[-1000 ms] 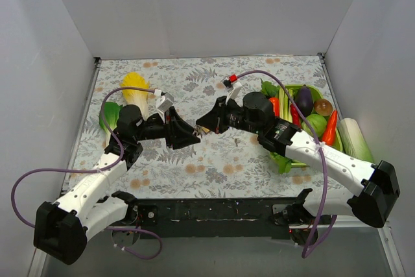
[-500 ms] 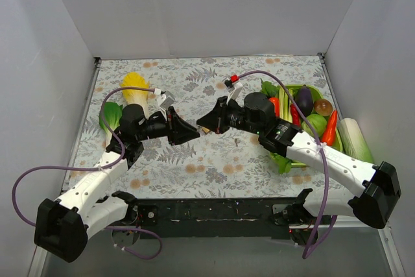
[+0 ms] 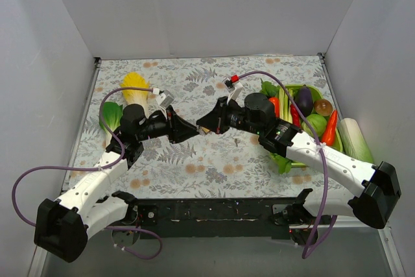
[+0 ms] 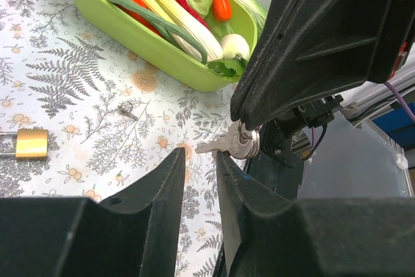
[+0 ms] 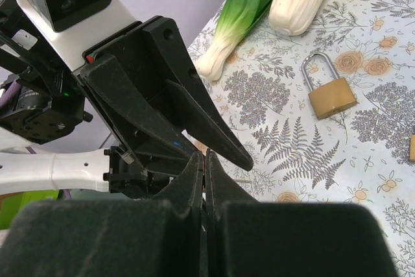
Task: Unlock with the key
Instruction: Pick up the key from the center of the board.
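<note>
My right gripper [image 3: 202,123] is shut on a silver key [image 4: 235,142], held above the floral table mat; in the right wrist view its fingers [image 5: 194,180] are pressed together. My left gripper [image 3: 192,130] faces it tip to tip. Its jaws stand a narrow gap apart [image 4: 200,155], with the key's blade tip right at that gap. A brass padlock [image 4: 31,143] lies flat on the mat below, also visible in the right wrist view [image 5: 331,95]. The arms hide it in the top view.
A green basket [image 3: 313,89] of vegetables stands at the right, a pale leek-like vegetable [image 3: 354,138] beside it. A napa cabbage [image 3: 133,89] and bok choy [image 3: 110,118] lie at the left. A small loose key [image 4: 126,109] lies on the mat.
My left gripper has come down and moved a little toward the right gripper, bringing its tips up to the key. The right arm has barely moved.
</note>
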`<act>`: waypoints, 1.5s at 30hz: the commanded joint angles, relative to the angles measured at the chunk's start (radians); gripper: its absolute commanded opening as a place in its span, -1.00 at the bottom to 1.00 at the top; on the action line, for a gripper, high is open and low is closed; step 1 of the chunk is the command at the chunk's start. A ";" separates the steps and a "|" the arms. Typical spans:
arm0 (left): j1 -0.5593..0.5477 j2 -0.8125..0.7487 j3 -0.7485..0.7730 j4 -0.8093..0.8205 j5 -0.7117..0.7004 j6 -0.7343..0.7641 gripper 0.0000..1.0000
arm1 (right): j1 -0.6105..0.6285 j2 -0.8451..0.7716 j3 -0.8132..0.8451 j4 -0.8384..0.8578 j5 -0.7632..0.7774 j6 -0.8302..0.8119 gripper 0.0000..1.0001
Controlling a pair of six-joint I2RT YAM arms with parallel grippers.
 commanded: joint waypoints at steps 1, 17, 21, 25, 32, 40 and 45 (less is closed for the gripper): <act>-0.003 -0.009 0.027 0.033 0.045 -0.005 -0.48 | -0.002 -0.017 -0.006 0.067 -0.022 0.017 -0.97; -0.004 -0.016 0.008 0.096 0.158 -0.025 -0.35 | -0.004 -0.028 -0.015 0.075 -0.028 0.028 -0.97; -0.004 -0.013 0.005 0.100 0.156 -0.028 -0.38 | -0.002 -0.029 -0.018 0.078 -0.028 0.033 -0.97; -0.004 -0.012 0.005 0.100 0.156 -0.032 -0.43 | -0.002 -0.031 -0.018 0.079 -0.026 0.034 -0.97; -0.003 0.002 0.008 0.100 0.148 -0.037 -0.45 | -0.002 -0.032 -0.018 0.090 -0.032 0.043 -0.97; -0.004 0.007 0.007 0.100 0.139 -0.040 -0.61 | -0.004 -0.031 -0.021 0.092 -0.031 0.047 -0.97; -0.004 0.008 0.007 0.099 0.125 -0.041 -0.80 | -0.002 -0.025 -0.021 0.095 -0.034 0.048 -0.97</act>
